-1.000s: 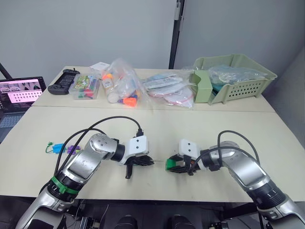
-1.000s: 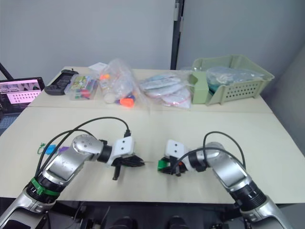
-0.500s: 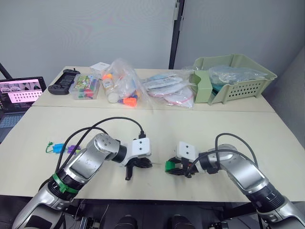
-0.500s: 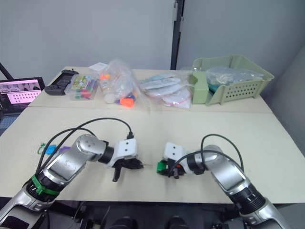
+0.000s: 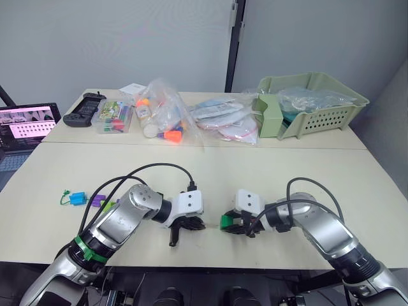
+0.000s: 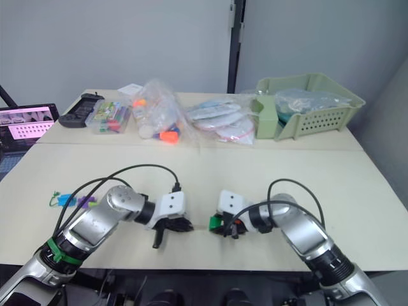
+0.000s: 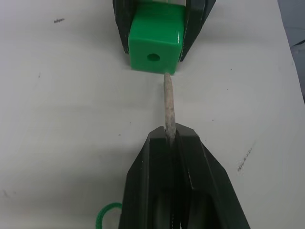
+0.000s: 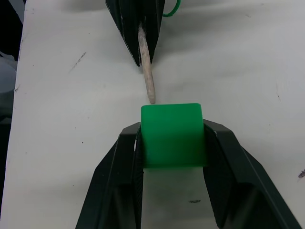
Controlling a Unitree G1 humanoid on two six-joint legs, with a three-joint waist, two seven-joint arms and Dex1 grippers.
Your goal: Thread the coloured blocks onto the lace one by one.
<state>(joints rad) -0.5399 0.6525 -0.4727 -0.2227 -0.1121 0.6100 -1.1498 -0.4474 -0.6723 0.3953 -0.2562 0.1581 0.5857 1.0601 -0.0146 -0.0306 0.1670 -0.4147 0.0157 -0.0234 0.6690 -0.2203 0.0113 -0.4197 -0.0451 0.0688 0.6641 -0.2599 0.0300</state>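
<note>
My right gripper (image 8: 172,128) is shut on a bright green block (image 8: 172,136), held just above the table near its front edge. The block's hole (image 7: 153,57) faces my left gripper (image 7: 170,136), which is shut on the lace's stiff pale tip (image 7: 168,105). The tip reaches the block's near face, a little off the hole. A bit of the green lace (image 7: 107,212) curls behind the left fingers. The lace's far end (image 5: 65,196) lies at the table's left with a blue block (image 5: 78,197) and a purple block (image 5: 95,201).
Along the back of the table stand a green basket (image 5: 312,102), clear bags (image 5: 162,115) with orange-capped items, flat plastic packets (image 5: 223,118), a clear box (image 5: 115,116) and a black controller (image 5: 86,108). A laptop (image 5: 29,124) sits at far left. Black cables (image 5: 159,167) arc over my arms.
My left arm has shifted a little to the right, bringing the lace tip closer to the green block. Both grippers sit slightly lower.
</note>
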